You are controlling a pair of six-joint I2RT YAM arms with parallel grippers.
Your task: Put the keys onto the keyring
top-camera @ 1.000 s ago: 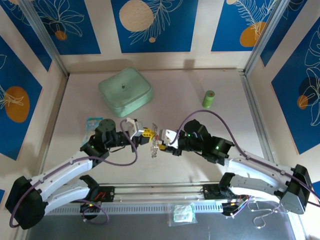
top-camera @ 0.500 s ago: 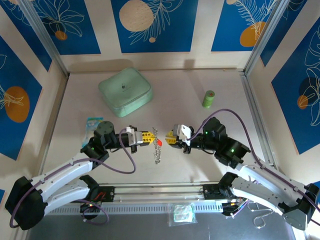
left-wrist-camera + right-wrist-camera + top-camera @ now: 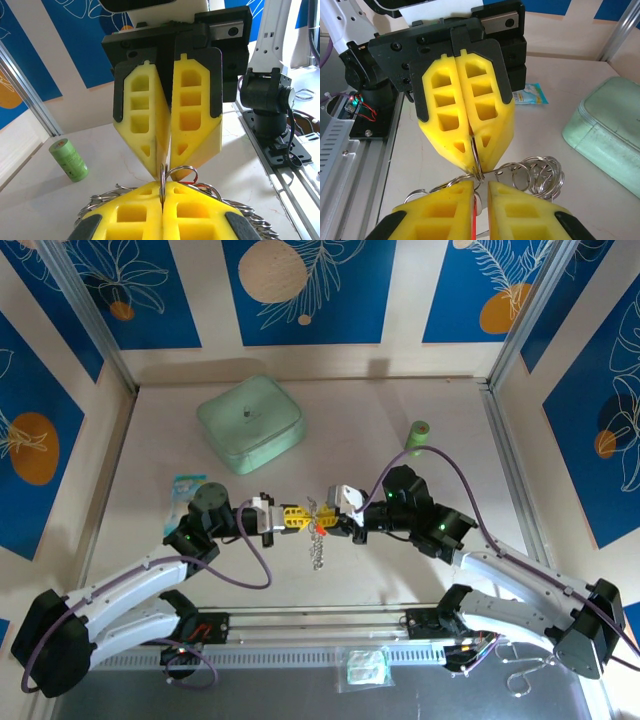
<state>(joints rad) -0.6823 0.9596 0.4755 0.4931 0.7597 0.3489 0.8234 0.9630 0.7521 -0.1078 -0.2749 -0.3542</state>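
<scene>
- Our left fingers (image 3: 132,215) are pressed flat together. They pinch a thin wire ring of the keyring (image 3: 316,546) at their tips.
- Our right fingers (image 3: 520,215) stand narrow, with only a slit between them. They are closed on the red key (image 3: 474,220), which shows as a red sliver in that slit.
- The two pairs of fingers meet tip to tip over the middle of the surface (image 3: 400,570), and the wire ring stands between the tips.
- We count one keyring. Its glittery chain loop trails from the fingertips toward the near edge, and we cannot tell whether it rests on the surface or hangs.
- We count one key in sight, the red-headed one.
- We count one green roll (image 3: 418,436), upright at the far right and well apart from the fingers.
- We count one container, a mint-green case (image 3: 250,424) at the far left of centre. Its lid is shut, so its contents are hidden.
- We count one small blue-and-white packet (image 3: 186,486), lying flat just beside the left arm.
</scene>
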